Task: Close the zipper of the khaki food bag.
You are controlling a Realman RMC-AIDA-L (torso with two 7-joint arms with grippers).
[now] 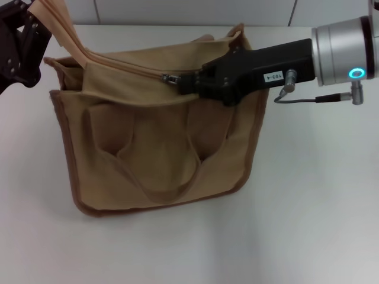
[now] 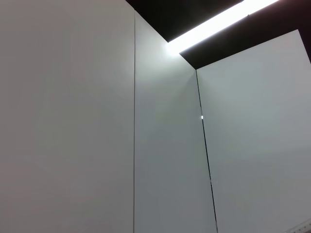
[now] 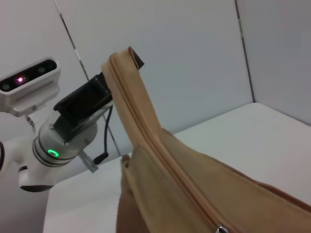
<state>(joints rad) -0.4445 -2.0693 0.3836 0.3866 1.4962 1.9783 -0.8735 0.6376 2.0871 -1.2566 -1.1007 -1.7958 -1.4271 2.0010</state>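
My right gripper (image 1: 185,83) sits pinched on the slider of the zipper (image 1: 172,78), midway along the khaki food bag (image 1: 157,148). My left gripper (image 1: 26,35) clamps the lifted zipper end, keeping the tape taut.

Khaki food bag (image 1: 154,148) lies on tabletop (image 1: 308,207), centre-left. Zipper (image 1: 127,66) runs along bag's top edge. Right gripper (image 1: 186,83) at the slider, mid-zipper. Left gripper (image 1: 35,26) at the zipper's raised left end, above bag's corner.
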